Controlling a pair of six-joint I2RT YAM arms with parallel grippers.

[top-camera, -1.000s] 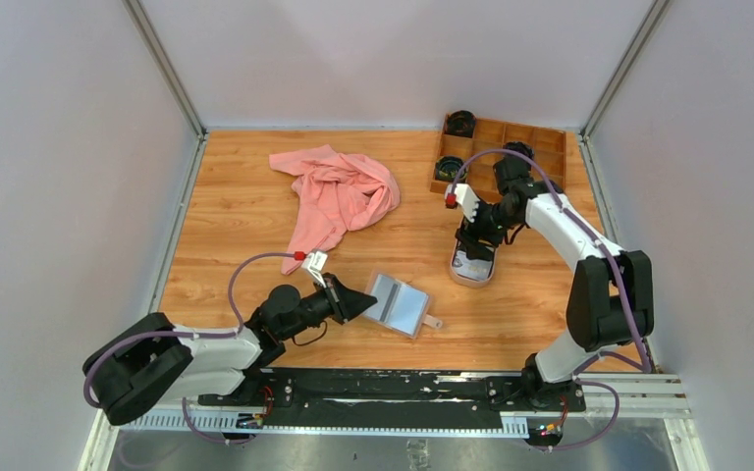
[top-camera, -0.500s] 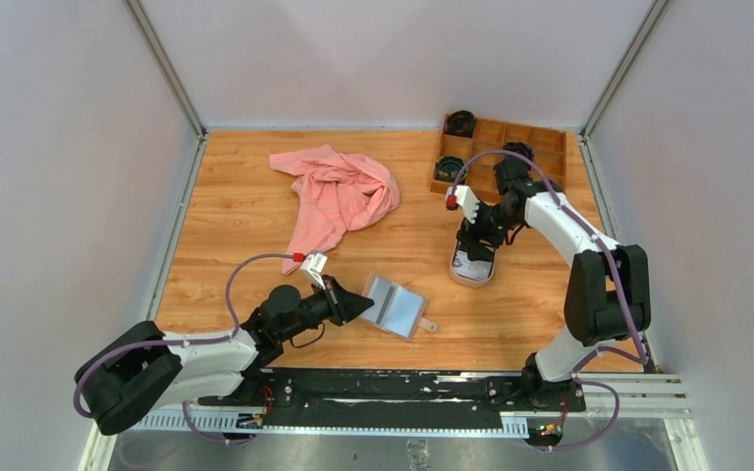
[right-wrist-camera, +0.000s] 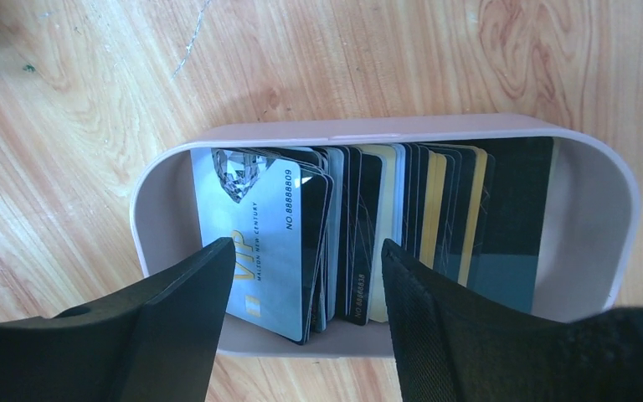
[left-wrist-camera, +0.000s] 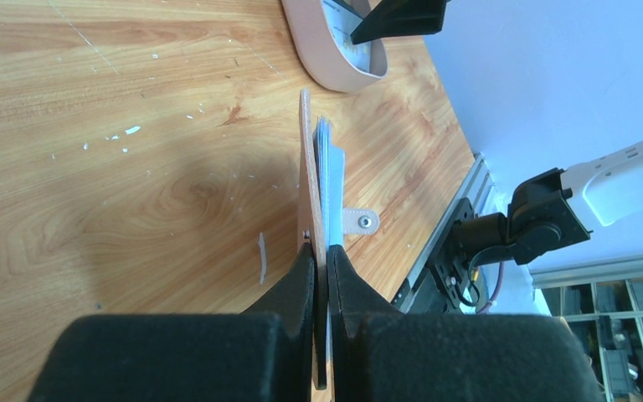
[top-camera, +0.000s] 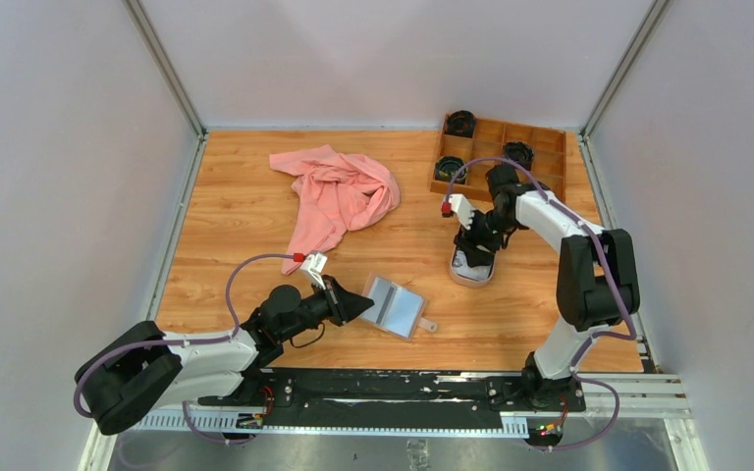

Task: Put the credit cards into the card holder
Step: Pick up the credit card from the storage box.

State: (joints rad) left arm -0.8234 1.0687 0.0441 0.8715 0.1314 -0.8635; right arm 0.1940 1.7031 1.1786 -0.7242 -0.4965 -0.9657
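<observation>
The credit cards (right-wrist-camera: pixel 343 234) stand on edge, packed side by side in the oval pinkish tray (right-wrist-camera: pixel 167 193). A silver card is at one end, with black and gold ones behind it. The tray sits right of centre on the wooden table (top-camera: pixel 245 226).

My right gripper (right-wrist-camera: pixel 306 268) points down at a slant into the tray. Its fingers are apart and straddle the middle of the stack. I can't tell whether either pad is touching a card. The right arm rises from its base, bends at a high elbow and folds back toward the centre.

The card holder (top-camera: pixel 398 305) lies open near the front edge, left of the tray, showing its light blue pockets. Its snap tab (left-wrist-camera: pixel 362 221) sticks out on the near right side. My left gripper (left-wrist-camera: pixel 322 260) is clamped tight on the holder's near-left edge, pinching the tan cover and the blue pockets together. The left arm is folded, its elbow out to the left of its base and its forearm reaching back toward the middle. I can't tell whether the holder's far edge rests on the wood.

Between holder and tray there is bare wood. A crumpled pink cloth (top-camera: pixel 339 196) lies well away at the far left. A wooden compartment box (top-camera: pixel 540 147) sits in the far right corner, just beyond the right arm. Metal rails and pale walls close in both sides of the table.
</observation>
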